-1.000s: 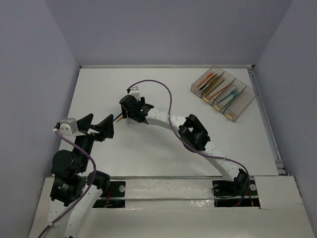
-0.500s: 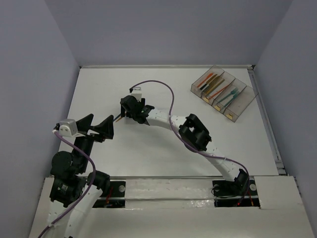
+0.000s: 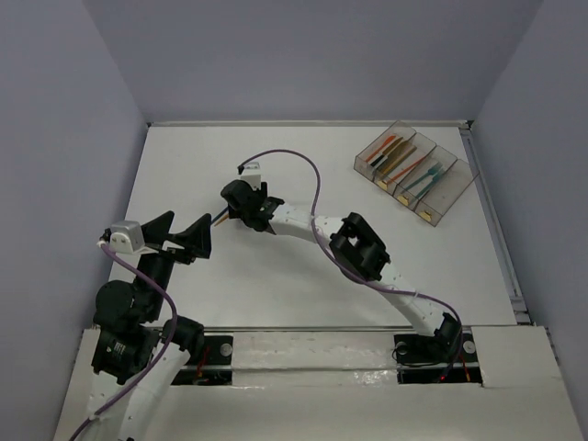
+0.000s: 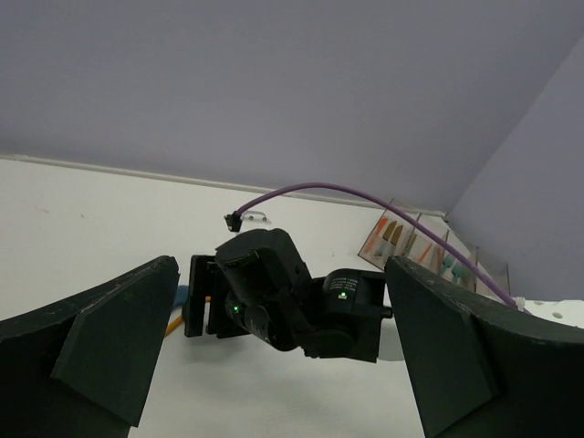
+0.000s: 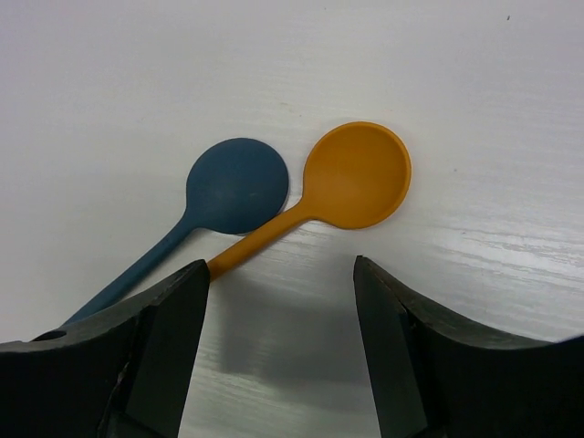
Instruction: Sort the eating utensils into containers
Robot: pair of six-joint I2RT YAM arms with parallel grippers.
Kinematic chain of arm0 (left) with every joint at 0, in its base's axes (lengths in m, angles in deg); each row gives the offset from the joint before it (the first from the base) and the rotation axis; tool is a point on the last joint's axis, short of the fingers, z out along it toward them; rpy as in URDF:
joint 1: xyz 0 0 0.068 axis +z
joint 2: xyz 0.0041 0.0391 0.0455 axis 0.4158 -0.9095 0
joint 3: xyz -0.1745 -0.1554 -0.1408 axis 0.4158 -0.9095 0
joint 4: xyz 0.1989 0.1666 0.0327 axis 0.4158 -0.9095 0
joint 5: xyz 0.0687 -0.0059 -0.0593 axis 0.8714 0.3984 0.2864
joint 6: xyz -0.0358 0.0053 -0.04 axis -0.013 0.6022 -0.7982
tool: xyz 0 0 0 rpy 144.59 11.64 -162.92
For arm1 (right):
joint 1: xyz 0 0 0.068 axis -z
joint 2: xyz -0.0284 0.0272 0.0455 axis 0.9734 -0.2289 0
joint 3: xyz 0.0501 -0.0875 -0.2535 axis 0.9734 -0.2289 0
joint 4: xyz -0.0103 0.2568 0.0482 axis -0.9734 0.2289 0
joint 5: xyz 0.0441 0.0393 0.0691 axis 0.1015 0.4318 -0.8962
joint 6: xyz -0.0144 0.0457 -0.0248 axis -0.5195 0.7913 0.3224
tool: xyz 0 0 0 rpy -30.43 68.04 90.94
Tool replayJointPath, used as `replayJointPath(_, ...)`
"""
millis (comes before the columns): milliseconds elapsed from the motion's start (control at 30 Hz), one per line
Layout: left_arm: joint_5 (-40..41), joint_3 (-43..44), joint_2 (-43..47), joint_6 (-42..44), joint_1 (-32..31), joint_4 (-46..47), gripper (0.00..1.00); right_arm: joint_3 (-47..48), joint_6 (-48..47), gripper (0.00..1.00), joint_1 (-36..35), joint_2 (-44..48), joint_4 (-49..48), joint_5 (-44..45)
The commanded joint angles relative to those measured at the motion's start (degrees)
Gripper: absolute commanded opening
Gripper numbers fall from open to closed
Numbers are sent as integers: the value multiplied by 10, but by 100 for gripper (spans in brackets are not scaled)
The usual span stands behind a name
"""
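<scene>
An orange spoon (image 5: 356,173) and a dark blue spoon (image 5: 237,185) lie side by side on the white table, bowls touching, handles running toward the lower left. My right gripper (image 5: 278,269) is open and empty just above them, with the orange handle passing by its left finger (image 5: 155,347). In the top view it (image 3: 234,209) is at the table's middle left. My left gripper (image 3: 184,237) is open and empty, close to the right one and facing it (image 4: 281,265). The four joined clear bins (image 3: 448,204) at the far right hold orange, yellow-black and teal utensils.
The right arm (image 3: 354,248) stretches diagonally across the table with a purple cable (image 3: 308,170) looping above it. Grey walls close in the table on the left, back and right. The bins also show in the left wrist view (image 4: 379,239).
My right gripper has shifted slightly to the left over the spoons. My left arm has stayed in place.
</scene>
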Motion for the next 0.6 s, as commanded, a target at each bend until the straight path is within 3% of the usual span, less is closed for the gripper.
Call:
replayJointPath(0,-2,0,9,5,-4,21,99,10,-18,70,-4,-38,51,22)
replayJointPath(167,1,0,9,5,-4,24,99,-38,-22,69,-4,-20,30,23)
replayJointPath(400,-1,0,7,5,-4,23,99,-227,-40,67,-4,105,-61,32)
replayJointPath(567,-3,0,5,4,-4,22,99,-300,-55,67,2,178,-102,-5)
